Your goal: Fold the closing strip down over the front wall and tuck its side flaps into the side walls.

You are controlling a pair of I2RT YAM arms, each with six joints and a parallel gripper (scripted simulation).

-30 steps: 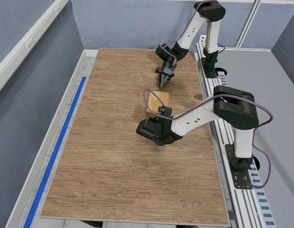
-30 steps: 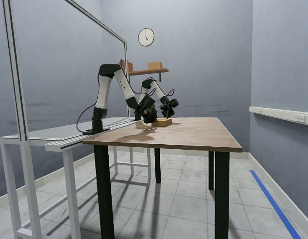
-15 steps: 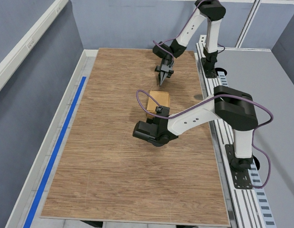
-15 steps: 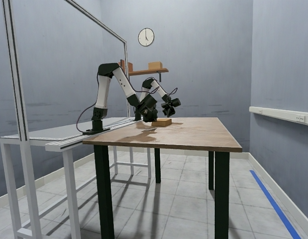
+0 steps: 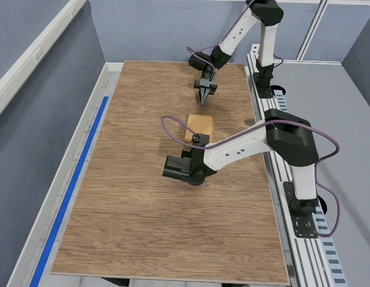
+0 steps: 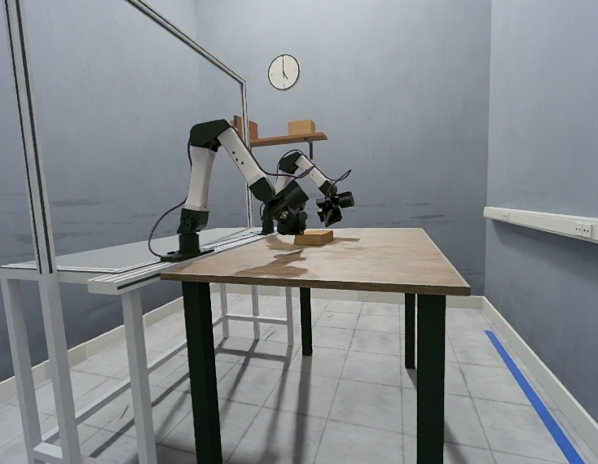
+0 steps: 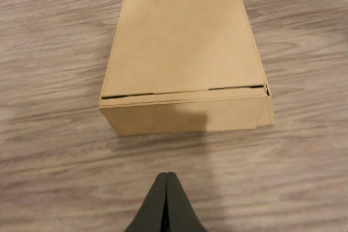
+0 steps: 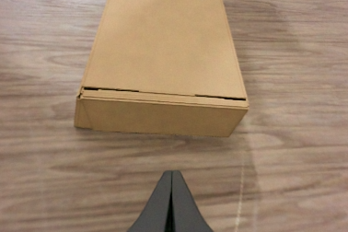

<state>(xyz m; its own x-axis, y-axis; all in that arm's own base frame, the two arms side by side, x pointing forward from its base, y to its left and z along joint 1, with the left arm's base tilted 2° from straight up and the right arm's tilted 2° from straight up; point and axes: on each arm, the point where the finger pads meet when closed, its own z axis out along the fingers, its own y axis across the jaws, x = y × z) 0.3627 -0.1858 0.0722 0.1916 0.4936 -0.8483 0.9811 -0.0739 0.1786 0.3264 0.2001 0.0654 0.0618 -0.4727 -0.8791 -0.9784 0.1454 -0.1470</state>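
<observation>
The closed cardboard box [image 5: 200, 123] [image 6: 313, 238] [image 7: 184, 35] [image 8: 161, 40] lies flat, lid up, between the arms. Its closing strip appears folded down on the side towards the arm bases; a narrow piece of cardboard [image 7: 267, 115] [image 8: 83, 115] juts past the side wall at that corner. Thin dark slits show between lid and side walls. Side flaps are not visible. My left gripper [image 6: 327, 223] [image 7: 167, 183] is shut and empty, off one side wall; the arm hides it in the top view. My right gripper [image 5: 201, 104] [image 8: 172, 181] is shut and empty, off the opposite side wall. Neither touches the box.
The wooden table [image 5: 132, 216] [image 6: 389, 264] bears the box. The left forearm [image 5: 237, 148] covers the box's near end in the top view. Both bases stand on the rail along one long table edge.
</observation>
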